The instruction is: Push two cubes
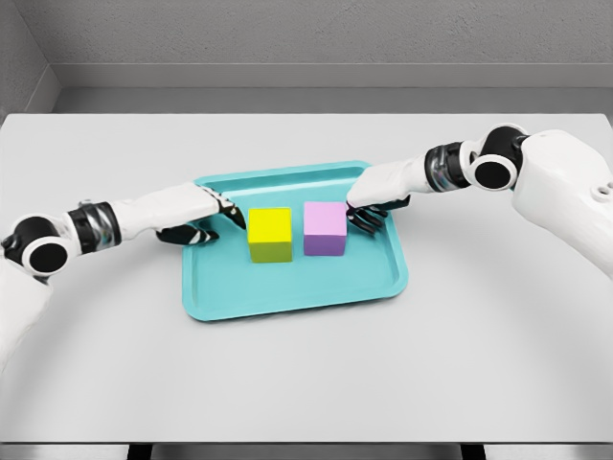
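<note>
Yellow rigid cube (270, 233), lilac rigid cube (325, 228): side by side, small gap, mid teal plastic tray (287, 295). Left hand (213, 219), right hand (372, 208): fingers loosely spread, empty, at outer faces. Likely light, slide easily; push flat outer sides.

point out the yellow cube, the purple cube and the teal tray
yellow cube (270, 226), head view, middle of its top face
purple cube (325, 221), head view, middle of its top face
teal tray (287, 297), head view, bare floor near its front rim
</note>
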`<state>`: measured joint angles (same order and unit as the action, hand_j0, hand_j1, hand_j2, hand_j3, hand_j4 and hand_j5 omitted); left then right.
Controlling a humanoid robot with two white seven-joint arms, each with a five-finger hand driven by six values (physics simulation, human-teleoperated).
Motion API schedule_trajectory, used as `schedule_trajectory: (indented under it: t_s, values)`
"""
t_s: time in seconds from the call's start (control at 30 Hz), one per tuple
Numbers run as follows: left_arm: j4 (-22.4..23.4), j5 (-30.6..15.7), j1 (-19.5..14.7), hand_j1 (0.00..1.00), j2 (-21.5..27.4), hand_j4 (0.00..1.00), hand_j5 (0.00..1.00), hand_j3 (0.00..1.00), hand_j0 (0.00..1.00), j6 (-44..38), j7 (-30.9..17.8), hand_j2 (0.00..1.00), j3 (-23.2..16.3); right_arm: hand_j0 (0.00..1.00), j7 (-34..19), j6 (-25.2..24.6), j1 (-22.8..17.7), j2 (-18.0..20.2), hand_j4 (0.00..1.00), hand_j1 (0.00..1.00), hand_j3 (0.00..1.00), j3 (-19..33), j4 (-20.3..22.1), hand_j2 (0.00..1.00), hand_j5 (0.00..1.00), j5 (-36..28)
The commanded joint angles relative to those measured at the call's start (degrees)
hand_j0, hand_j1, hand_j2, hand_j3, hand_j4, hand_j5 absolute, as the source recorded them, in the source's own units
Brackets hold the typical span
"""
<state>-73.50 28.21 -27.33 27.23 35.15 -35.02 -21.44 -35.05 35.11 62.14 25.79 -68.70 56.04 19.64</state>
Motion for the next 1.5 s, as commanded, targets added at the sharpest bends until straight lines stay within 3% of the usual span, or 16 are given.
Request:
schedule_trajectory:
  t_s: [0.0,0.53,1.03,1.13,1.23,1.3,1.47]
  values:
    - [-0.68,-0.43,0.00,0.62,0.01,0.62,0.62,0.62,0.62,-0.15,0.02,0.62,-0.53,0.13,0.05,-0.11,0.00,-0.48,0.13,0.13,0.13,0.05,-0.05,0.13,0.13,-0.13]
    - [-0.68,0.01,-0.09,0.62,-1.48,0.62,0.62,0.62,0.62,-0.15,0.02,0.62,-1.85,0.13,0.05,-0.11,0.00,-1.27,0.13,0.13,0.13,0.05,0.12,0.13,0.13,-0.04]
    - [-0.86,-3.25,0.18,0.63,-0.25,0.63,0.63,0.63,0.63,-0.15,0.02,0.63,-1.15,0.13,0.05,-0.11,0.35,-0.39,0.13,0.13,0.13,0.14,-0.93,0.13,0.13,1.02]
    - [-0.86,-3.25,0.18,0.59,-0.25,0.59,0.59,0.59,0.59,-0.15,0.02,0.59,-1.15,0.13,0.05,-0.11,0.53,-0.13,0.13,0.13,0.13,0.49,-1.37,0.13,0.13,1.19]
    - [-0.86,-3.25,0.18,0.56,0.19,0.56,0.56,0.56,0.56,-0.15,0.02,0.56,-1.15,0.14,0.05,-0.11,2.46,2.16,0.14,0.14,0.14,0.93,-1.46,0.14,0.14,1.10]
    - [-0.86,-3.25,0.18,0.55,0.54,0.55,0.55,0.55,0.55,-0.15,0.02,0.55,-0.97,0.14,0.05,-0.11,2.37,3.30,0.14,0.14,0.14,4.45,-3.13,0.14,0.14,1.19]
    - [-0.86,-4.04,-0.26,0.55,1.42,0.55,0.55,0.55,0.55,-0.15,0.02,0.55,-0.97,0.16,0.05,-0.11,2.64,7.25,0.16,0.16,0.16,7.08,-3.92,0.16,0.16,1.02]
